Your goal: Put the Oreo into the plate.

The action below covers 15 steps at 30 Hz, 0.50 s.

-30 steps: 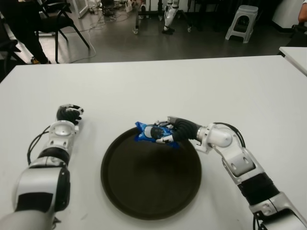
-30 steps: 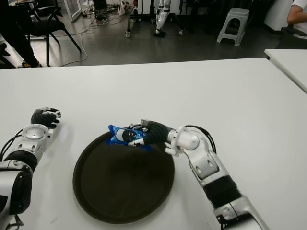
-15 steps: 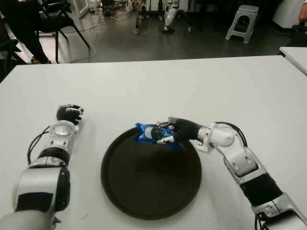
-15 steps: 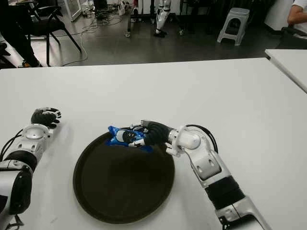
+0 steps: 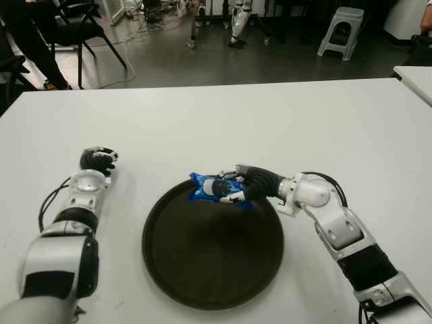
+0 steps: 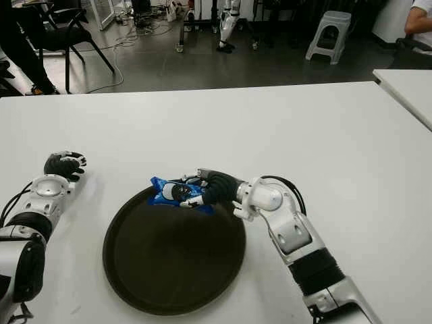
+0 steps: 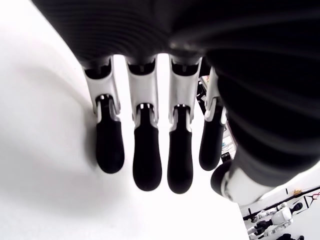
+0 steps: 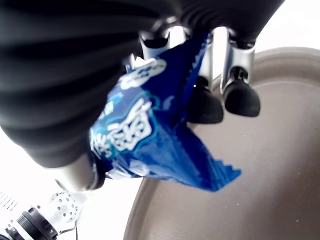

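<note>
A blue Oreo packet (image 5: pixel 210 188) hangs over the far rim of the dark round plate (image 5: pixel 212 266), held in my right hand (image 5: pixel 244 186), whose fingers are curled around it. The right wrist view shows the same packet (image 8: pixel 150 142) pinched under the fingers (image 8: pixel 207 107), with the plate's rim (image 8: pixel 260 55) just below. My left hand (image 5: pixel 96 160) shows on the white table to the left of the plate, with its fingers (image 7: pixel 147 165) curled and holding nothing.
The white table (image 5: pixel 283 121) stretches wide beyond the plate. A second table's corner (image 5: pixel 415 75) shows at the far right. Beyond the table's far edge are chairs, a stool (image 5: pixel 339 30) and a person's legs (image 5: pixel 30 40).
The right hand has shifted the Oreo packet very slightly toward the left over the plate's far rim. The left hand has stayed still.
</note>
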### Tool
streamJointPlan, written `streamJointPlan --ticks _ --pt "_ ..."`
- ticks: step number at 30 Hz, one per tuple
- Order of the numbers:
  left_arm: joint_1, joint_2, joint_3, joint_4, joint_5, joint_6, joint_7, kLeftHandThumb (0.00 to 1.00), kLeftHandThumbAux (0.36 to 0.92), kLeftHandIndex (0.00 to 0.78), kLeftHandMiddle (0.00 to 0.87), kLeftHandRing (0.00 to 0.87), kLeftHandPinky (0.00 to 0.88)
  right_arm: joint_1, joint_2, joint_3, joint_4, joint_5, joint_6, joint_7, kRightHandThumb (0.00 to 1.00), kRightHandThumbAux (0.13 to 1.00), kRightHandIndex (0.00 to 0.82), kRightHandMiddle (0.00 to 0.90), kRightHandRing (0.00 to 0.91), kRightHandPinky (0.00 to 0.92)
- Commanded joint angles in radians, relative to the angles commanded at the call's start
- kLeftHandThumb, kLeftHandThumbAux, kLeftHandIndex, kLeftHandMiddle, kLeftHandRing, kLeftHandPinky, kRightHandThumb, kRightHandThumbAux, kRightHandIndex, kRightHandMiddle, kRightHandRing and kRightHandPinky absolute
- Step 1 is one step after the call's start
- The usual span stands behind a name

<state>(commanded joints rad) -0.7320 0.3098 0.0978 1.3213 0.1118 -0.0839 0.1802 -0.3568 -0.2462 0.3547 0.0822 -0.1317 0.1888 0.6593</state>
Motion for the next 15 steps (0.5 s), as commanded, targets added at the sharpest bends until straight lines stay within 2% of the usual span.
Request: streamJointPlan --ticks 10,15 --pt "-0.001 0.0 -0.001 0.001 0.0 -0.001 0.004 0.692 0.717 0.42 0.581 0.607 0.578 -0.006 0.007 0.0 0.016 0.0 -0.002 -0.01 0.743 0.71 0.439 0.764 0.792 0.797" --pt "0.001 0.0 -0.003 0.0 0.002 -0.012 0.002 0.694 0.718 0.421 0.576 0.599 0.561 -0.01 0.006 0.005 0.018 -0.001 0.0 -0.007 0.744 0.71 0.439 0.762 0.791 0.797"
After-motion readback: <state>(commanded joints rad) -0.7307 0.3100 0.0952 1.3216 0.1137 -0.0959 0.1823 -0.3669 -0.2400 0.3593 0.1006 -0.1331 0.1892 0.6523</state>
